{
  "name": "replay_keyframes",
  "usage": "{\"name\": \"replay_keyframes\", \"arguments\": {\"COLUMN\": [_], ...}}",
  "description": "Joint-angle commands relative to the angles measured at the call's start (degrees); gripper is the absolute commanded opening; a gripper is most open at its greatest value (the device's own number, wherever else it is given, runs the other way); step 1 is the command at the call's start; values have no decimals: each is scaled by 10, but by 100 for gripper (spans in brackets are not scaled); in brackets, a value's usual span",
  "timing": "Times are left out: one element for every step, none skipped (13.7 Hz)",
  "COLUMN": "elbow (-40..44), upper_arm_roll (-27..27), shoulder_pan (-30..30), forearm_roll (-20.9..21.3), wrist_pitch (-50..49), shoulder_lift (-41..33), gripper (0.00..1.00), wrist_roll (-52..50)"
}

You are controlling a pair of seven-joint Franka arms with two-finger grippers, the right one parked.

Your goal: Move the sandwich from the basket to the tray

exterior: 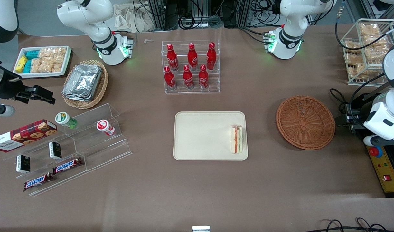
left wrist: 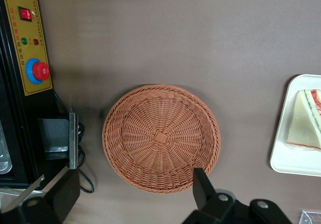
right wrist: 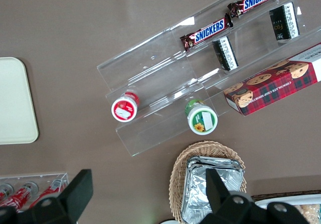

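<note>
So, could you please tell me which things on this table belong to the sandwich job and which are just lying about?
Part of the job:
- sandwich, lying on the tray
- tray
- basket, nothing in it
- gripper, open, above the basket

Just lying about:
- cola bottles in a clear rack
- foil trays in an oval basket
- Snickers bars
- cookie box

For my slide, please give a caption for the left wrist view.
Open gripper hovers over empty basket; sandwich lies on tray.
</note>
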Motion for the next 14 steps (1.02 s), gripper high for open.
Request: {"name": "replay_keyframes", "arguments": {"elbow": [8,8,8,8,8,8,8,8,8,8,8,9,18,30], "upper_arm_roll": [-2,-2,0,1,8,38,87,126,137,137,136,135,135,135], "shoulder_pan": [3,4,-2,-9,-18,-42,-79,-103,-105,-104,-103,-103,-105,-106], "forearm_roll": [-2,-2,-2,-2,-2,-7,-12,-29,-46,-48,-48,-47,-47,-48], "wrist_pitch": [-12,-12,-12,-12,-12,-12,-11,-8,-7,-7,-7,-7,-7,-7], "shoulder_lift": [-9,-10,-10,-10,-12,-13,-14,-19,-20,-18,-17,-16,-14,-10], "gripper": [100,100,100,100,100,100,100,100,100,100,100,100,100,100], "wrist_roll": [-2,-1,-1,-1,0,9,34,45,48,45,43,47,47,42]}}
